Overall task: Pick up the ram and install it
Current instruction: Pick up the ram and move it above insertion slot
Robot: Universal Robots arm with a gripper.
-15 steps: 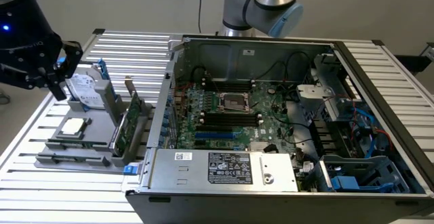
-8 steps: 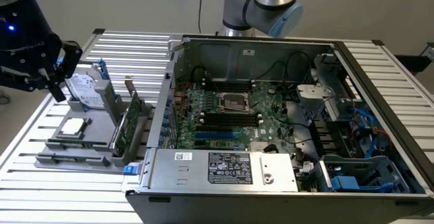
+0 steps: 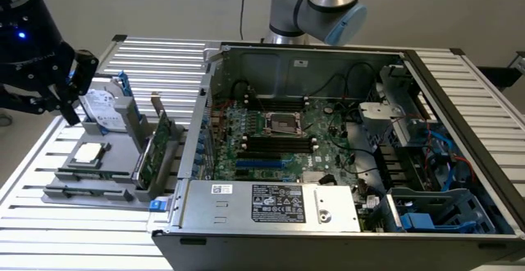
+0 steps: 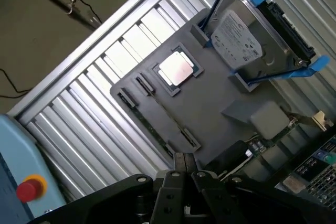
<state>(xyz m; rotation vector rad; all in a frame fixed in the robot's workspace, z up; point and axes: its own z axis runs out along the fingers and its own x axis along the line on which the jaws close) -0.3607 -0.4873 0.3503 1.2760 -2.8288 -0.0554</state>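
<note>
Exterior view: catches the gripper [image 3: 54, 108] hanging above the far corner of the gray tray [image 3: 115, 157], just beside the upright hard drive [image 3: 102, 108]. Finds the ram [image 3: 94, 174] standing on edge in a slot toward the tray's camera-side edge, past the processor [image 3: 88, 154] from the gripper, long axis running across the tray toward the expansion card [image 3: 160, 145]; well apart from the open computer case [image 3: 311, 62] on the exterior view's right. Wrist view: shows fingertips [image 4: 179, 163] pressed together on nothing, high over the tray. Leaves open air above the ram; likely tight only at the slot's end clips.
</note>
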